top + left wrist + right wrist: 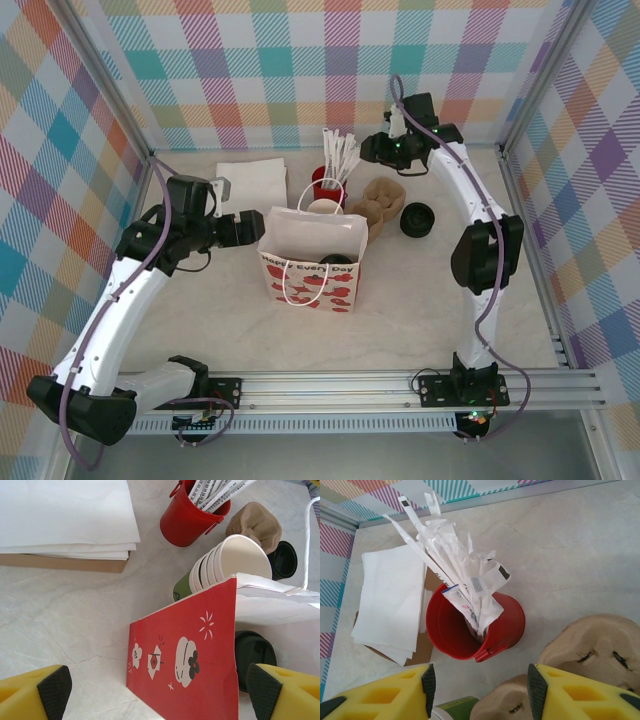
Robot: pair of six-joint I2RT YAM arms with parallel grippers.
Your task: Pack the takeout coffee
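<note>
The takeout coffee cups [227,562] are a nested stack, olive-green outside and cream inside, tilted just behind the paper bag [185,660]. In the top view the stack [325,207] stands between the bag [312,268] and the red cup. My left gripper [159,692] is open, its pads wide apart on either side of the bag's red end panel. My right gripper [483,687] hovers open above the table beside the red cup, with nothing between its pads. A green cup edge [460,709] peeks in below it.
The red cup [475,625] holds white wrapped sticks. White napkins [390,600] lie to its left. A brown pulp carrier [592,647] sits to the right, with a black lid [416,219] beyond it. Another black lid [255,652] lies inside the bag.
</note>
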